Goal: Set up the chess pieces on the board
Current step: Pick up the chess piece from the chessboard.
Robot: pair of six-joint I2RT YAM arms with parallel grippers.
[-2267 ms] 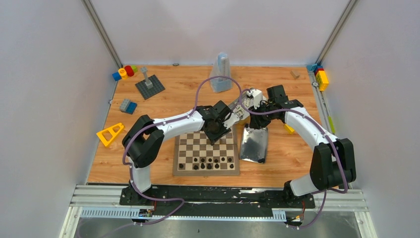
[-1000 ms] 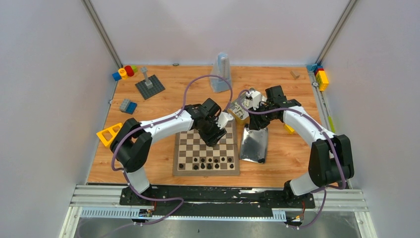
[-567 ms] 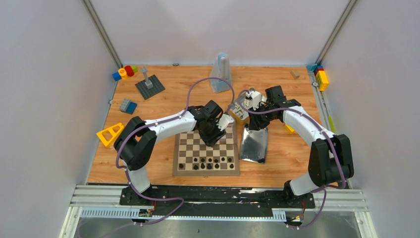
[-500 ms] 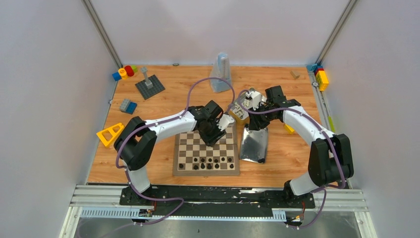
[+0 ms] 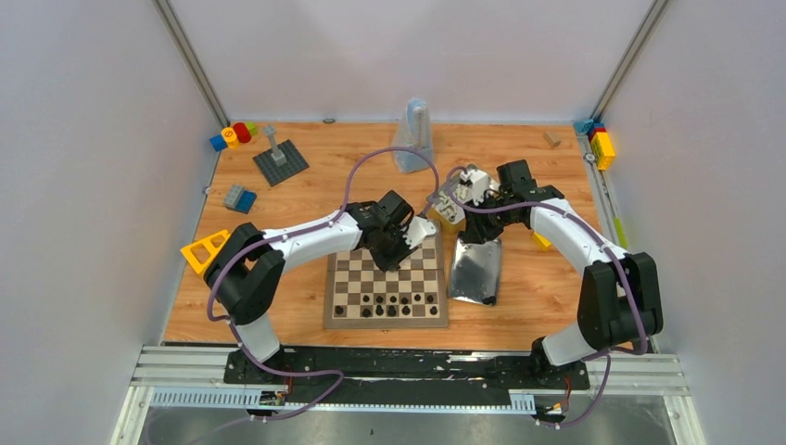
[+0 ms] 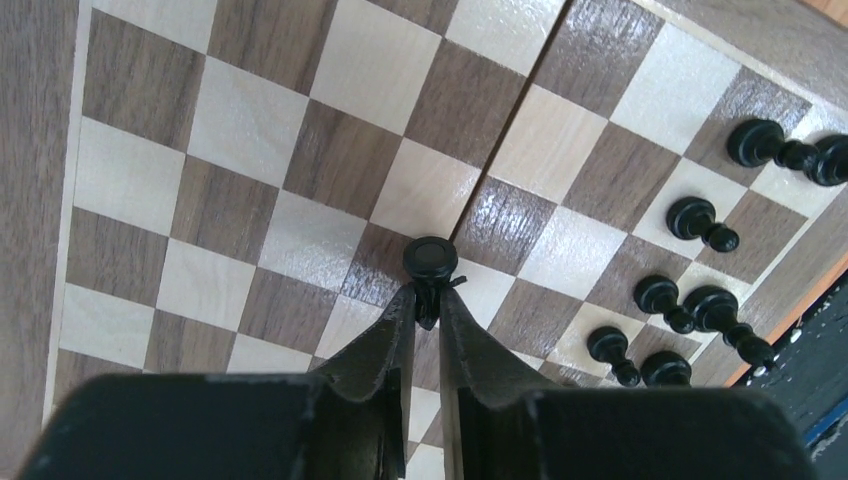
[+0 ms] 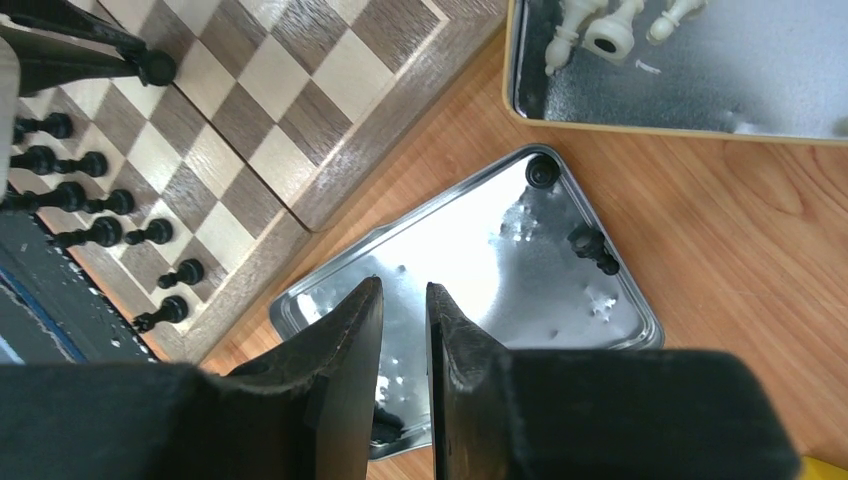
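Black pawn [image 6: 431, 257]: pinched at the neck by the left gripper [image 6: 428, 300], long axis seemingly near upright, above the centre seam of the board [image 6: 250, 150], bare squares all round; set black pieces [image 6: 700, 220] well apart at 4 o'clock. Right gripper [image 7: 405, 300]: fingers slightly parted, nothing held, over a metal tin [image 7: 470, 250].

Your wooden counter [image 5: 535, 152] carries the chessboard [image 5: 357, 273] flat near its front edge. Just right of it lies a shiny metal tin [image 5: 475, 273], slightly askew, and behind that a second tin [image 7: 760, 70] with a tan rim. At the back left you have a grey studded plate [image 5: 281, 162] and a cluster of coloured blocks [image 5: 234, 135]. A blue-grey block [image 5: 239, 197] and a yellow triangular piece [image 5: 206, 250] lie along the left side. A translucent container [image 5: 413, 139] stands at the back centre, with a small brown block [image 5: 552, 140] further right.
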